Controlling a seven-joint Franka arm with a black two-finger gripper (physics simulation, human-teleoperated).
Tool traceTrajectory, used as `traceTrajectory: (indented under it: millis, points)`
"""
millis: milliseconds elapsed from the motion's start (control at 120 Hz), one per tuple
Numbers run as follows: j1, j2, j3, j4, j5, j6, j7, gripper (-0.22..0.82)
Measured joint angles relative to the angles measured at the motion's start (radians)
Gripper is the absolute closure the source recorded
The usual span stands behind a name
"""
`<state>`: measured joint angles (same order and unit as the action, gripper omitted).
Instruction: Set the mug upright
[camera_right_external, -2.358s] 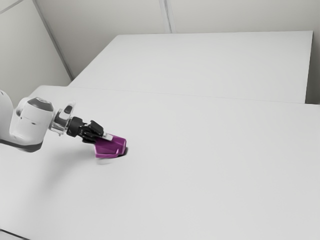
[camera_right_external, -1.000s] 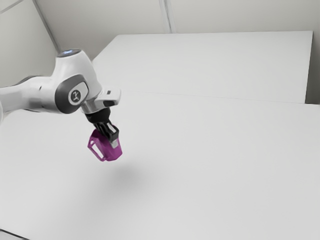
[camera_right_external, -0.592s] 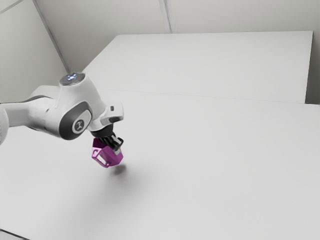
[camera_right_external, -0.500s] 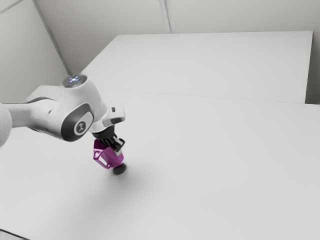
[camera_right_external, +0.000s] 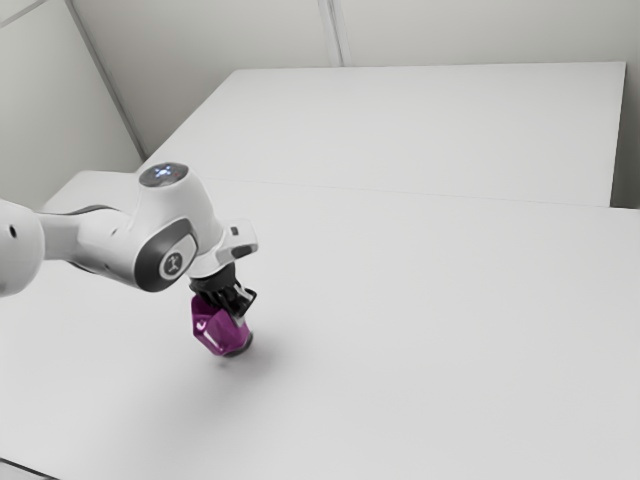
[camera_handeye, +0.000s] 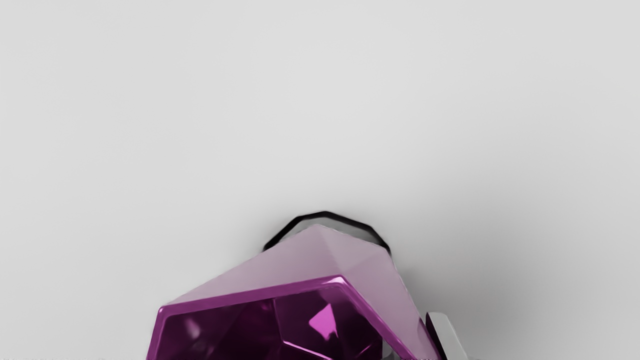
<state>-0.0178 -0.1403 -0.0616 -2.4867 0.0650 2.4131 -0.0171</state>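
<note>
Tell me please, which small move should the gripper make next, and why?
I would probably turn the gripper slightly to level the mug before letting go: held by the fingers, it leans, its mouth tipped toward the exterior view's left.

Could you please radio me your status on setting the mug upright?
Gripper shut on mug. Mug tilted, not upright, low at the table; base contact unclear. No obstruction seen.
</note>
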Motion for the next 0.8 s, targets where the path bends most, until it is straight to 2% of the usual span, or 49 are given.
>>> traceTrajectory:
  millis: [233, 550, 800]
  points:
    - [-0.001, 0.018, -0.001, 0.001, 0.000, 0.004, -0.030, 0.77]
    - [-0.006, 0.016, -0.002, 0.005, -0.030, -0.011, -0.038, 0.44]
    - [-0.007, 0.002, -0.003, 0.030, -0.033, -0.028, -0.037, 0.28]
